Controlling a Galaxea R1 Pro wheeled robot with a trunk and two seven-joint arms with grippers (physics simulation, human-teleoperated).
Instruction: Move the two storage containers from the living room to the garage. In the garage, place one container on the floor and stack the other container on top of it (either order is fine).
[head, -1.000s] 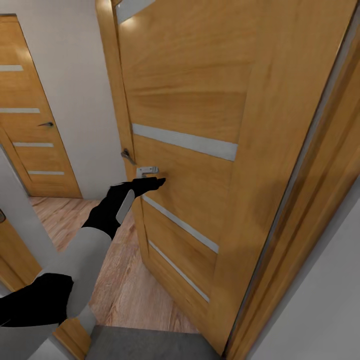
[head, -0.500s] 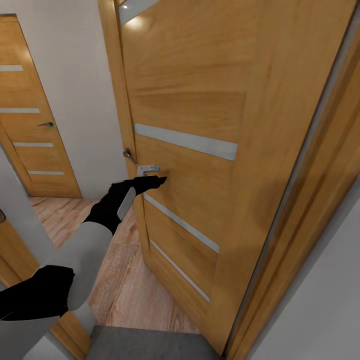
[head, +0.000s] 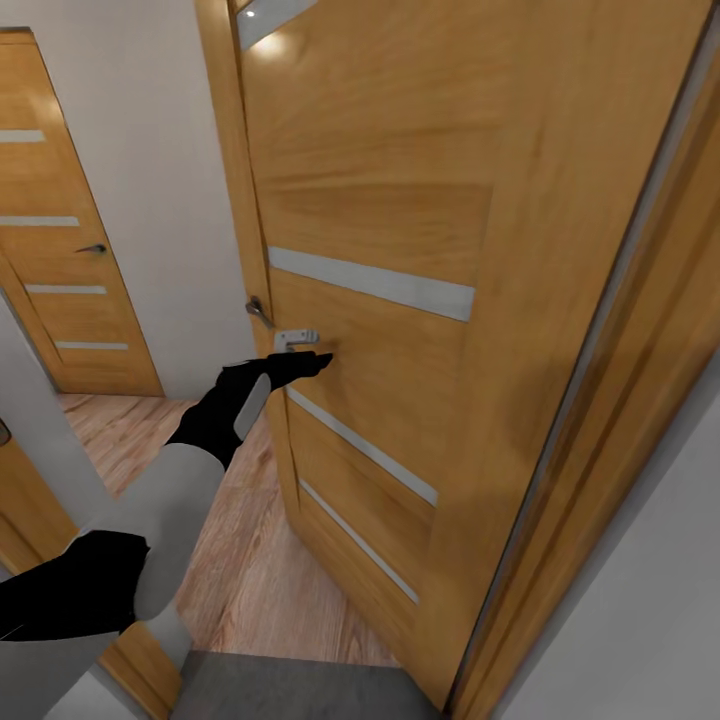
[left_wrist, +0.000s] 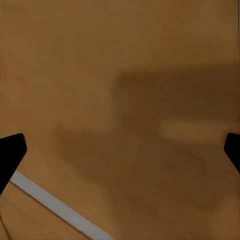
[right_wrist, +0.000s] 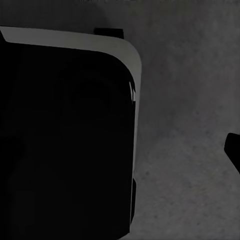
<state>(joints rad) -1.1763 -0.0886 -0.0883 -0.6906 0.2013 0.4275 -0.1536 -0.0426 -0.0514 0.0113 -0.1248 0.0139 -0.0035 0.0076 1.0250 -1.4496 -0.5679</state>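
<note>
Now your left gripper (head: 318, 362), fingers spread, has stopped pushing the wooden door (head: 400, 200) below its handle (head: 296, 340), which has barely swung, so the containers wait.

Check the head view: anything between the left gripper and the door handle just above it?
Nothing. In the head view the left gripper sits right under the silver handle on the wooden door, with bare door panel between them.

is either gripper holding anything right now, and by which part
Nothing is held. The left gripper is open, its fingers spread against the wooden door just below the door handle. The right gripper's state cannot be told.
</note>
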